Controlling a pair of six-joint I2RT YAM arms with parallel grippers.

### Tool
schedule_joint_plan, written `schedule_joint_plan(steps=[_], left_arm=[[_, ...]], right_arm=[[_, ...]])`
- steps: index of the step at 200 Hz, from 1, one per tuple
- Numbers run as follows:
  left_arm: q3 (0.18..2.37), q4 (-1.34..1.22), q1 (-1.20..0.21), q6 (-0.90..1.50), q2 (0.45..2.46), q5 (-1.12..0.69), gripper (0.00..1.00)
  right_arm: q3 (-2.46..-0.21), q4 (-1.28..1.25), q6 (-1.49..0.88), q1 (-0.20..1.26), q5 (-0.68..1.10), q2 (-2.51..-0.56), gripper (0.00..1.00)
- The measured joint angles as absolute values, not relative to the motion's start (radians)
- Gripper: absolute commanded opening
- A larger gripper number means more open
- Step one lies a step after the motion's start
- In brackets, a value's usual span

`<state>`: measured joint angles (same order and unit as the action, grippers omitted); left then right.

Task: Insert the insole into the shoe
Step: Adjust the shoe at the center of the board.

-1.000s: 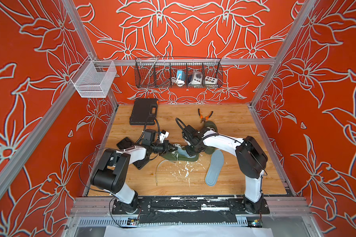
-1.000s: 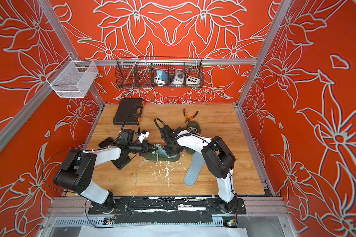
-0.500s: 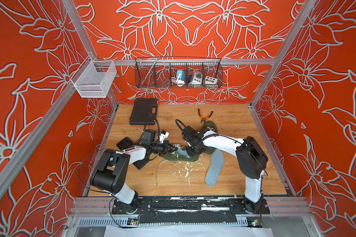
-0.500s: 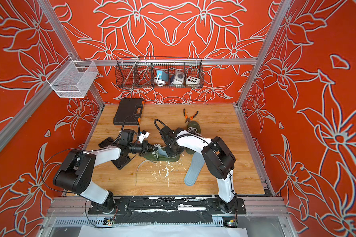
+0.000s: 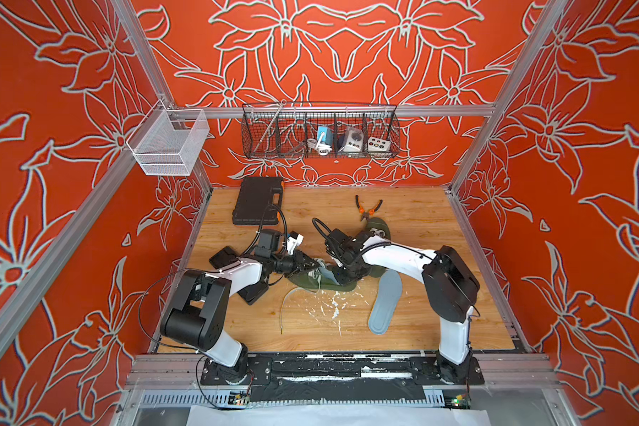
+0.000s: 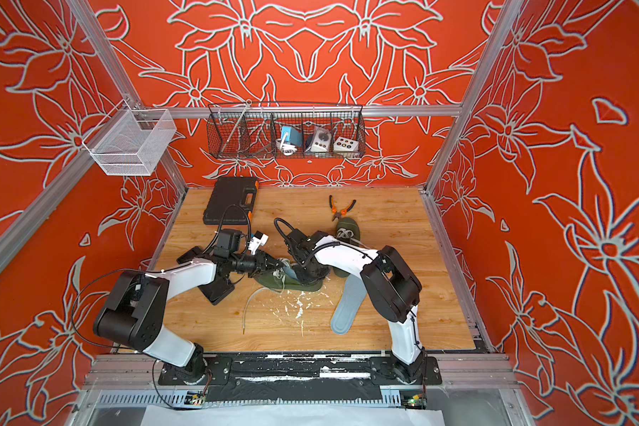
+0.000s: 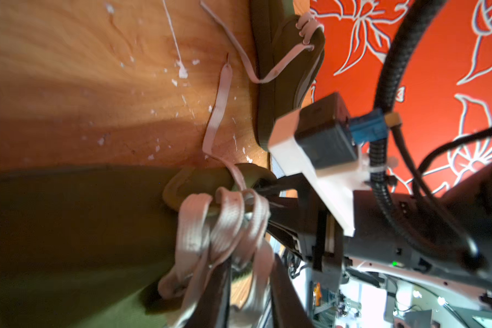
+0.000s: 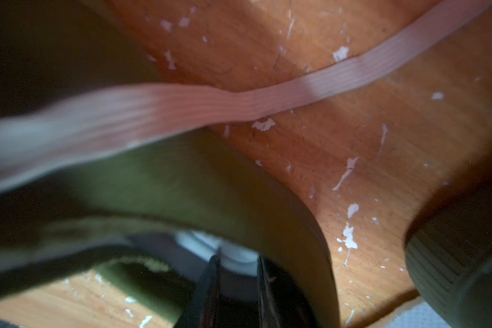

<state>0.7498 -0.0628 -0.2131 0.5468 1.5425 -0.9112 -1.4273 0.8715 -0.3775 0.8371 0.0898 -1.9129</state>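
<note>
Near to far: a grey, foot-shaped insole lies flat on the table, right of centre. It is thin, probably light and floppy, and best pinched by its rim near one end. Just beyond, both arms crowd the olive shoe. The left end effector sits among the laces and the right end effector at the opening. Whether either one grips anything cannot be told.

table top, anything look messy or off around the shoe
Yes: white flecks are scattered over the wooden table beside the green shoe, like chipped paint or residue. One lace trails loose from the shoe across the boards, and a grey insole lies outside any shoe.
</note>
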Motion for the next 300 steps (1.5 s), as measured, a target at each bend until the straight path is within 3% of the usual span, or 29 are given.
schedule_joint_plan(steps=[24, 62, 117, 129, 154, 170, 208, 224, 263, 300], left_arm=[[0.807, 0.001, -0.213, 0.509, 1.495, -0.872, 0.47], [0.852, 0.093, -0.213, 0.47, 1.405, -0.804, 0.47], [0.822, 0.213, -0.213, 0.442, 1.288, -0.704, 0.48], [0.807, 0.232, -0.213, 0.44, 1.262, -0.69, 0.48], [0.768, 0.263, -0.215, 0.437, 1.22, -0.661, 0.48], [0.758, 0.286, -0.222, 0.433, 1.209, -0.633, 0.48], [0.76, 0.323, -0.281, 0.422, 1.211, -0.542, 0.48], [0.769, 0.331, -0.311, 0.419, 1.221, -0.507, 0.48], [0.812, 0.336, -0.369, 0.411, 1.298, -0.423, 0.48], [0.886, 0.34, -0.414, 0.4, 1.393, -0.338, 0.46]], right_arm=[[-1.472, 0.931, -0.354, 0.839, 0.067, -1.839, 0.39], [-1.57, 0.961, -0.268, 0.836, 0.028, -1.81, 0.45], [-1.594, 0.945, -0.124, 0.811, 0.019, -1.996, 0.44], [-1.594, 0.938, -0.11, 0.802, 0.02, -2.03, 0.38], [-1.596, 0.93, -0.101, 0.784, 0.022, -2.054, 0.07], [-1.602, 0.932, -0.104, 0.778, 0.032, -2.051, 0.0], [-1.556, 0.888, -0.266, 0.776, 0.087, -1.999, 0.0], [-1.48, 0.835, -0.379, 0.776, 0.132, -1.947, 0.16], [-1.371, 0.716, -0.555, 0.78, 0.22, -1.883, 0.37], [-1.37, 0.666, -0.611, 0.78, 0.254, -1.864, 0.4]])
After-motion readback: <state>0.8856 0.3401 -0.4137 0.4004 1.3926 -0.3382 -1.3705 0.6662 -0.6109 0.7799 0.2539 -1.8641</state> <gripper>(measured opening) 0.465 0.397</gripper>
